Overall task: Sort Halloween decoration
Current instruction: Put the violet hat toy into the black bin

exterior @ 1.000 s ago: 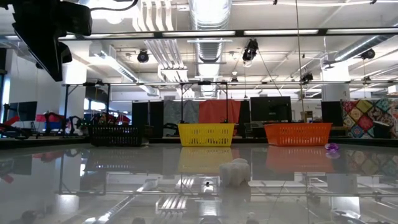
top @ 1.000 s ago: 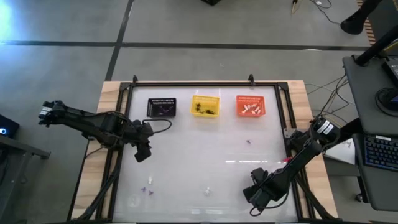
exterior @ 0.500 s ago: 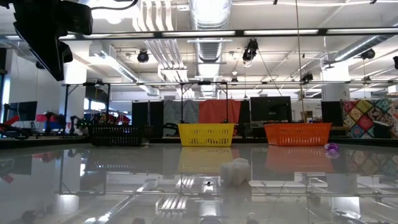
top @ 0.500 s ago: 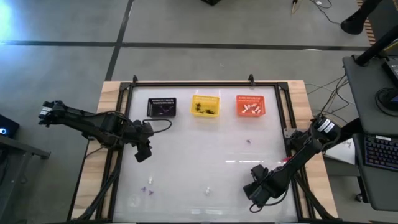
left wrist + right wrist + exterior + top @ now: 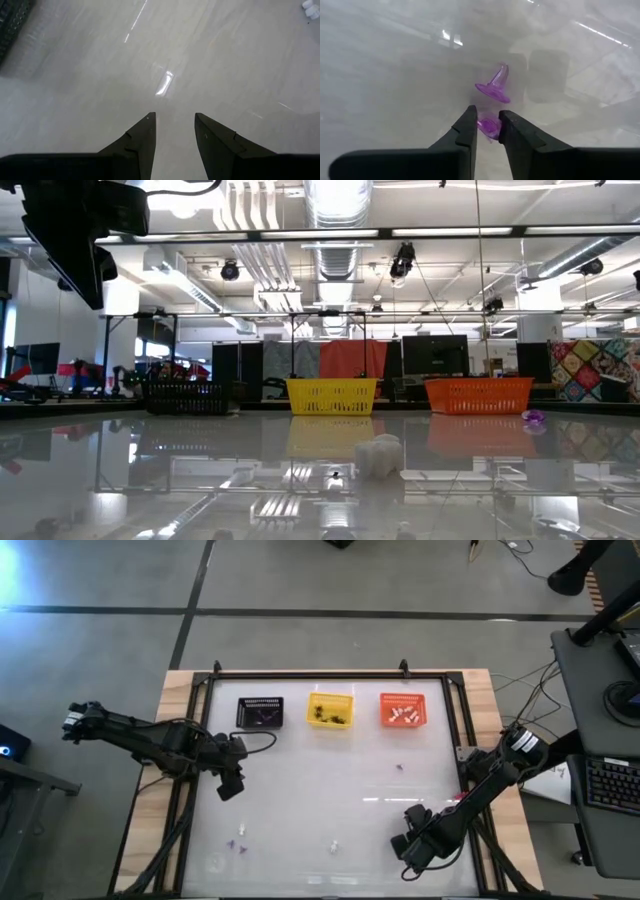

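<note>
A: Where is the right claw [image 5: 486, 131]?
B: Low over the table [image 5: 330, 775], near the front edge toward the right-hand corner. The right wrist view shows its two fingers [image 5: 465, 132] drawn in on a small purple trinket [image 5: 489, 127], which sits between the tips.

A: Anything else close to it?
B: Yes, a purple witch-hat piece [image 5: 495, 86] lies tilted on the table just beyond the fingertips, touching or nearly touching the pinched one; I cannot tell which.

A: And the left claw [image 5: 175, 117]?
B: It hangs over the left side of the table, about midway between the back and front edges. Its fingers stand apart with only bare table under them.

A: Where are the other decorations?
B: From above, another purple trinket [image 5: 400, 767] lies alone right of the middle of the table. A few pale and purple bits [image 5: 240, 836] lie near the front-left corner, and a white piece [image 5: 333, 845] sits near the middle of the front edge.

A: And the baskets?
B: Three in a row along the back edge: a black basket [image 5: 260, 712] at the left, a yellow basket [image 5: 330, 710] in the middle, an orange basket [image 5: 404, 710] at the right. Each holds small items, too tiny to make out.
</note>
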Robot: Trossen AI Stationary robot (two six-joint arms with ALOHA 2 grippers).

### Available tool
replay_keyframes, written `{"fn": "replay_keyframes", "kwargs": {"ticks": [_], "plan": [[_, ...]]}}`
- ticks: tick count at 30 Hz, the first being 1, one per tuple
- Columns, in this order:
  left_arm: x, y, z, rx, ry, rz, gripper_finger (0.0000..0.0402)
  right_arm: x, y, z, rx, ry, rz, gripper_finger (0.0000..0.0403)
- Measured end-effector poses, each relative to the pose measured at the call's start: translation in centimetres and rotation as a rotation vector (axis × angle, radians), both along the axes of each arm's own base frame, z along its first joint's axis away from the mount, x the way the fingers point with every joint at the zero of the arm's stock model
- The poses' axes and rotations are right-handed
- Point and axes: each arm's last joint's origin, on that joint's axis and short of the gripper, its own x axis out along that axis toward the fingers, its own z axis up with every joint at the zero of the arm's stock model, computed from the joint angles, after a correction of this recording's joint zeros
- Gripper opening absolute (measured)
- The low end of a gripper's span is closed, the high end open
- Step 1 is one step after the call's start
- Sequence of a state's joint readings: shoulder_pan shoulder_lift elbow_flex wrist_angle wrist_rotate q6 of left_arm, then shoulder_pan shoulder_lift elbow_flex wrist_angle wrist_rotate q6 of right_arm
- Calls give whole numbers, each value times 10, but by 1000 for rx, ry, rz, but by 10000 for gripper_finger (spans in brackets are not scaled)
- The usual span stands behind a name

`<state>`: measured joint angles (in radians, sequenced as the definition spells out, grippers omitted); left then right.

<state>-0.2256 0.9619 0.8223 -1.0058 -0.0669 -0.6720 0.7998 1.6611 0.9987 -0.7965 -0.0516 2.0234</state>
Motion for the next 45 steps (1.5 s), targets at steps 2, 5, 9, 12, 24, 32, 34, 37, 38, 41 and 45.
{"fn": "replay_keyframes", "kwargs": {"ticks": [2, 5, 9, 12, 24, 32, 34, 37, 38, 41, 45], "plan": [[0, 0, 0, 0, 0, 0, 118, 0, 0, 0, 3, -1, -5, 56], [0, 0, 0, 0, 0, 0, 118, 0, 0, 0, 4, -2, -11, 49], [0, 0, 0, 0, 1, 0, 118, 0, 0, 1, 8, -7, -11, 37], [0, 0, 0, 0, 1, 0, 118, 0, 1, 3, 15, -13, -9, 34], [0, 0, 0, 3, 3, -5, 118, 0, 0, 23, 74, -82, 0, 26], [-2, 1, 2, 0, -15, -8, 118, 0, -5, 38, 27, -209, -23, 7], [-2, 1, 3, 0, -17, -8, 118, 0, -6, 38, 12, -216, -22, 7], [-2, 1, 3, 0, -17, -8, 118, 0, -7, 39, 5, -223, -13, 8], [-2, 1, 3, 0, -17, -8, 118, 0, -7, 39, 5, -223, -13, 8], [-2, 1, 3, -1, -20, -8, 118, 0, -7, 39, 4, -223, -12, 8], [-2, 1, 3, -1, -20, -8, 118, -1, -7, 38, -1, -218, -11, 9]]}}
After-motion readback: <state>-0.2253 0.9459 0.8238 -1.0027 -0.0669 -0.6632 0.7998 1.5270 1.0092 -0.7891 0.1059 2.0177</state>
